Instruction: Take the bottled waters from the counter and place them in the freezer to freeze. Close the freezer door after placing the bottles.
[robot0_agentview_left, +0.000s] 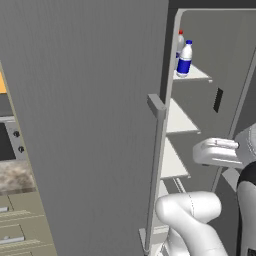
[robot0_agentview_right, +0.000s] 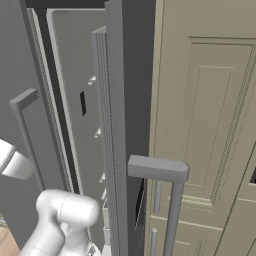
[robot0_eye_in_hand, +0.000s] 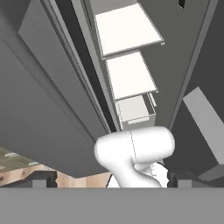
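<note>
bottled waters (robot0_agentview_left: 184, 55) on freezer shelf, above hand (robot0_eye_in_hand: 109, 179)

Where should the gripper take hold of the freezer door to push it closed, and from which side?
Take the freezer door by its long vertical bar handle, which stands off the panel near the free edge, far from the hinge. Come from the outer face, jaws across the bar.

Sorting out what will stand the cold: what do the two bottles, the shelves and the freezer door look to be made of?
Bottles: apparently thin translucent-white plastic, coloured caps, one with a glossy blue label.
Shelves: flat matte white panels, likely plastic or coated board; the look leaves it open.
Freezer door: plain grey with a dull brushed sheen, suggesting painted or brushed metal, with a matching bar handle.
</note>
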